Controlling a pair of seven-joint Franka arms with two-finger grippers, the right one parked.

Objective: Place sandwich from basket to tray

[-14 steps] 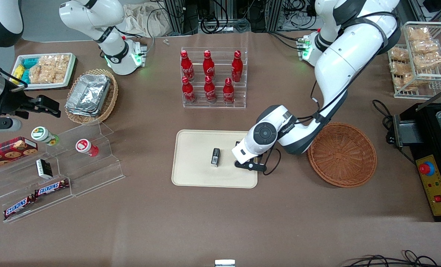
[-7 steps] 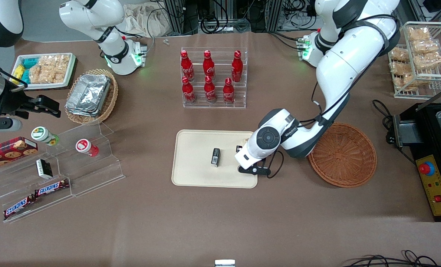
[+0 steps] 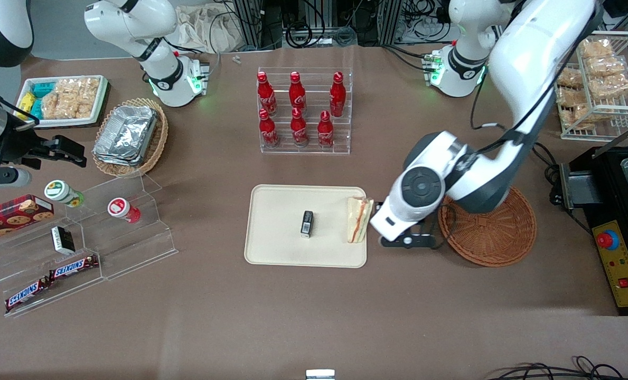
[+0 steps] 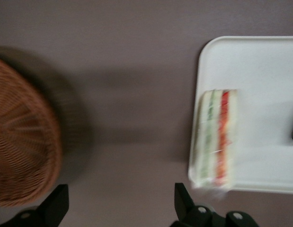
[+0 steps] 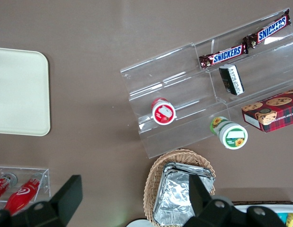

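Note:
The wrapped sandwich (image 3: 358, 219) (image 4: 215, 139), white bread with red and green layers, lies on the cream tray (image 3: 277, 248) (image 4: 260, 66) along the tray's edge nearest the basket. The reddish-brown wicker basket (image 3: 496, 232) (image 4: 21, 146) stands beside the tray, toward the working arm's end, with nothing showing in it. My left gripper (image 3: 395, 235) (image 4: 120, 208) hovers over bare tablecloth between tray and basket, open, nothing between its fingers (image 4: 182, 198).
A small black object (image 3: 307, 222) rests mid-tray. A clear rack of red bottles (image 3: 303, 113) stands farther from the front camera than the tray. Acrylic snack shelves (image 3: 81, 237), a foil-container basket (image 3: 131, 134) and a white snack tray (image 3: 63, 100) lie toward the parked arm's end.
The gripper has let go of the sandwich, which now lies wrapped on the tray's edge. The arm has lifted and pulled back toward the basket.

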